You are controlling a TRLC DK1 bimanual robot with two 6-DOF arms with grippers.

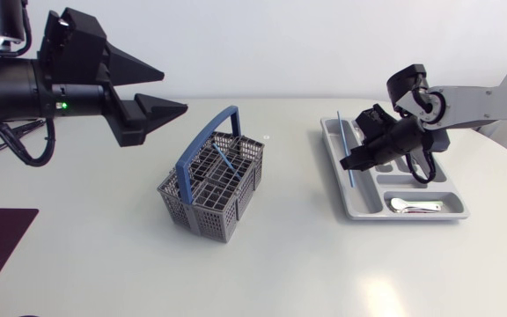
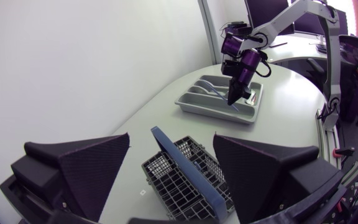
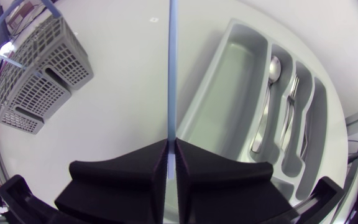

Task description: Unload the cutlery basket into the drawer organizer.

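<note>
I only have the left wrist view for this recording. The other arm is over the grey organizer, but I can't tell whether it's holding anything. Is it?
Observer: Yes. The right wrist view shows the right gripper shut on a thin blue stick.
Operator: Is anything lying in the organizer yet?
Observer: A spoon and a fork lie in neighbouring narrow compartments of the organizer.
Operator: Is the basket below my gripper emptied out?
Observer: No. The head view shows a second blue stick standing in the basket.
</note>
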